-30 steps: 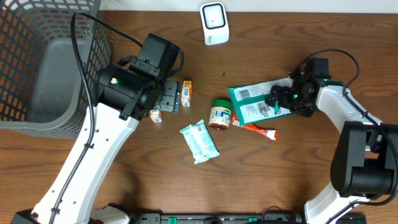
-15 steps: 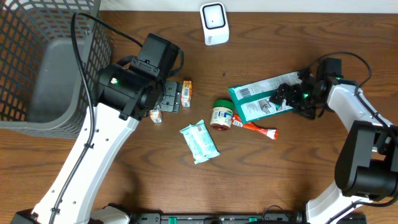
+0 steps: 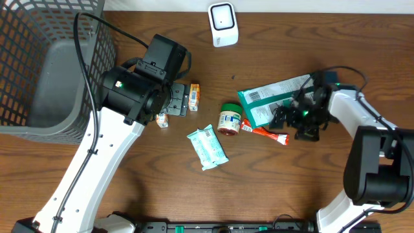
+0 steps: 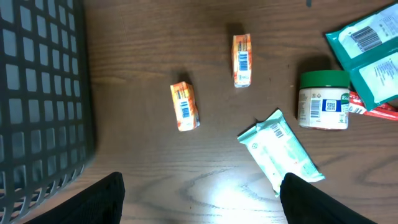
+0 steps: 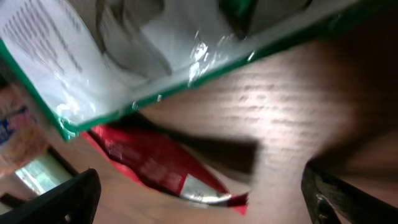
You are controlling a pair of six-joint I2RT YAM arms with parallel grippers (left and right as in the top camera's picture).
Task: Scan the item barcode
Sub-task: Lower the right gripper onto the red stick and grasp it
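**A mock shop checkout on a robot test bench**

You are looking at a shop till staged for robots, not a real store. A plastic basket (image 3: 19,39) stands at one end of a brown wooden table (image 3: 162,194), and a small white scanner (image 3: 223,24) sits at the far edge. Between them lie packaged groceries, several showing printed barcodes: a green pouch (image 3: 275,97), a green-lidded jar (image 3: 229,119), a pale wipes packet (image 3: 207,147), a red sachet (image 3: 268,134) and two small orange boxes (image 3: 193,96). The lab side shows in the two white-and-black arms (image 3: 97,162) rising from the near edge and the loose black cable (image 3: 107,24) looping beside the basket.
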